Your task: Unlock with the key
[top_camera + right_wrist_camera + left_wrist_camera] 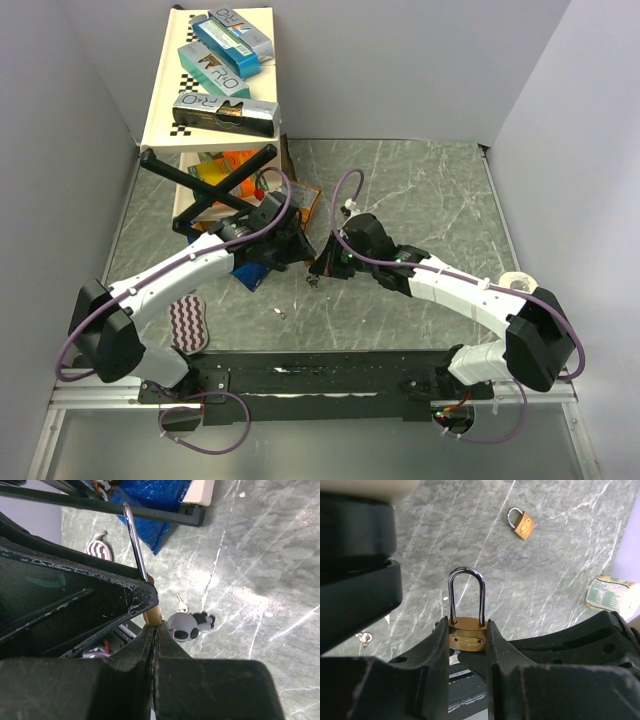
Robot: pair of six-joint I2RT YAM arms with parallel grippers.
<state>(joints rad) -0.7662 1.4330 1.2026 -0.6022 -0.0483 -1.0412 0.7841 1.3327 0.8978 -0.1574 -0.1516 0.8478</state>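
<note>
Padlock sits pinched in the left gripper; the right gripper, closed tight, hides whatever it holds.

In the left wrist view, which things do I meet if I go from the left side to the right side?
small silver metal piece → brass padlock, upright in the left end effector → second brass padlock, farther away → white roll with green print

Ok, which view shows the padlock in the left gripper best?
Left wrist: the padlock faces the camera, brass body pinched between the left gripper's fingers, shackle upright with both legs in. Right wrist shows only its shackle edge-on and a sliver of brass. In top external the arms hide it.
</note>
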